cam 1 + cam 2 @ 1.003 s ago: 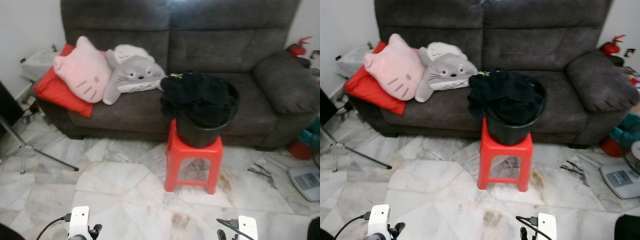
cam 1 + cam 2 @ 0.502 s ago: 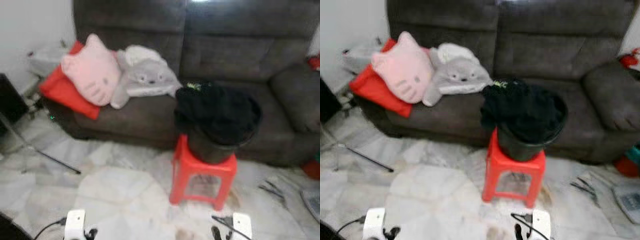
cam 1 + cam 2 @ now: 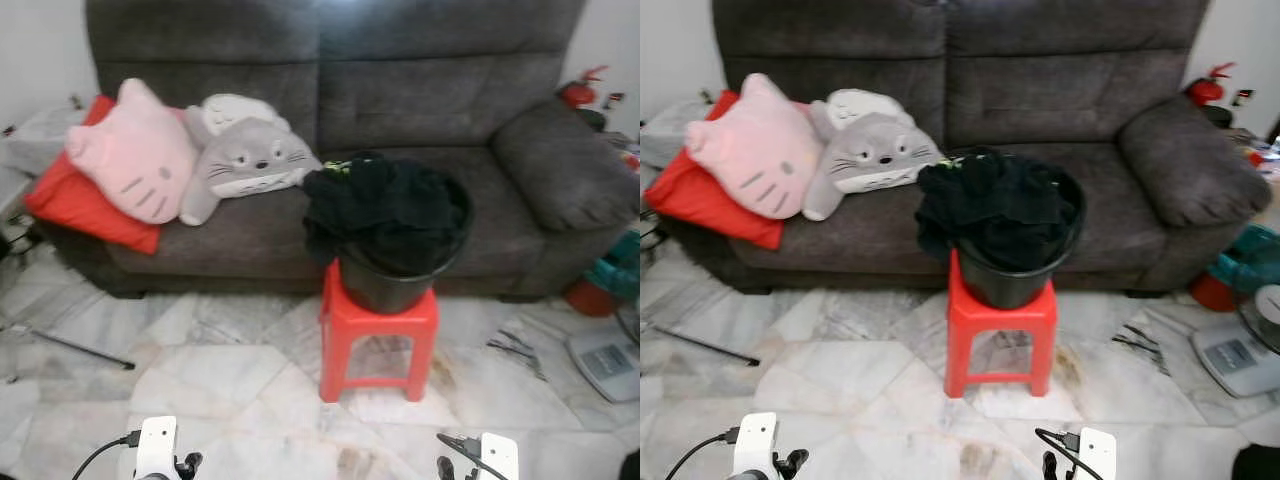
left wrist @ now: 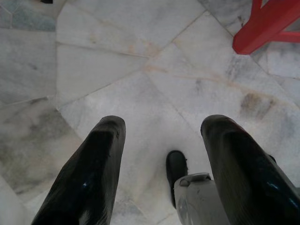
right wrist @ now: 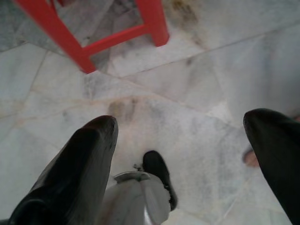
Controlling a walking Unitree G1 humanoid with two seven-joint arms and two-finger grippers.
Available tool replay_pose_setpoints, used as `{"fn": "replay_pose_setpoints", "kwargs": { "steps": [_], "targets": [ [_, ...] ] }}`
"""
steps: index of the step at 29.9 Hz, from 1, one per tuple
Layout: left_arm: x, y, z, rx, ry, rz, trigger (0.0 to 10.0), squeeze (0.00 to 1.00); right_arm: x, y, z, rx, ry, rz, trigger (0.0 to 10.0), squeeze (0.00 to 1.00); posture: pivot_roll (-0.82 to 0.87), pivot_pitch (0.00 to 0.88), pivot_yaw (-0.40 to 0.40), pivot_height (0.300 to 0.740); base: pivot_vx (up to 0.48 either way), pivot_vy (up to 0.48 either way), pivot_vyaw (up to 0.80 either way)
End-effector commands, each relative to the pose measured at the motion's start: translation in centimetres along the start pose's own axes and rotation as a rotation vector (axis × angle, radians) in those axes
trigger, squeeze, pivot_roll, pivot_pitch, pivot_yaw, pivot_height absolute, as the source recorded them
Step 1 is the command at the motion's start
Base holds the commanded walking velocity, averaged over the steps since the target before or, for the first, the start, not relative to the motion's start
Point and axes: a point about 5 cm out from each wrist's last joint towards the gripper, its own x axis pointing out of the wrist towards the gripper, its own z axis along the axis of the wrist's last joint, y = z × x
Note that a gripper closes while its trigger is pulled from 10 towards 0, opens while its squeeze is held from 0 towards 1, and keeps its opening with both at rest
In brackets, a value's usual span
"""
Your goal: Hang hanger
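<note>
A black bucket (image 3: 392, 283) heaped with dark clothes (image 3: 380, 205) stands on a red plastic stool (image 3: 378, 335) in front of a grey sofa (image 3: 430, 100). I can make out no hanger among the clothes. Both arms hang low at the bottom of the head views, the left wrist (image 3: 157, 446) and the right wrist (image 3: 497, 456) well short of the stool. In the left wrist view my left gripper (image 4: 164, 124) is open over bare marble floor, a stool leg (image 4: 262, 26) off to one side. My right gripper (image 5: 183, 121) is open too, above the floor near the stool's legs (image 5: 152, 21).
Pink and grey plush cushions (image 3: 190, 160) and a red cushion (image 3: 75, 200) lie on the sofa's left end. A thin rod (image 3: 70, 345) lies on the floor at left. The base of an electric fan, a teal item (image 3: 622, 275) and a fire extinguisher (image 3: 578, 92) are at right.
The whole picture has swung and steadied, so the camera moved; the sofa, bucket and stool keep their places. Both arms still hang low.
</note>
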Motion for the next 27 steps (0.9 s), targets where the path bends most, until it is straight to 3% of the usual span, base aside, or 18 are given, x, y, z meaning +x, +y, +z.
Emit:
{"fn": "replay_pose_setpoints", "kwargs": {
  "steps": [1, 6, 18, 27],
  "targets": [
    [-0.15, 0.24, -0.59, 0.01, 0.022, 0.001, 10.0, 0.0, 0.11, 0.37, 0.39, 0.006, -0.02, 0.007, 10.0, 0.0, -0.08, 0.0, 0.051, 0.74, 0.255, 0.0, 0.0],
    [-0.14, 0.22, -0.56, 0.008, 0.023, 0.001, 10.0, 0.0, 0.12, 0.4, 0.43, 0.009, -0.021, 0.011, 10.0, 0.0, -0.08, 0.0, 0.05, 0.74, 0.255, 0.0, 0.0],
    [-0.14, 0.24, -0.54, 0.008, 0.023, -0.001, 10.0, 0.0, 0.12, 0.43, 0.35, 0.008, -0.013, 0.011, 10.0, 0.0, -0.08, 0.0, 0.052, 0.74, 0.261, 0.0, -0.69],
    [-0.13, 0.3, -0.46, 0.026, 0.021, 0.008, 10.0, 0.0, 0.1, 0.4, 0.88, -0.03, -0.066, 0.011, 10.0, 0.0, -0.09, 0.0, 0.058, 0.74, 0.027, 0.0, 0.0]
  ]
}}
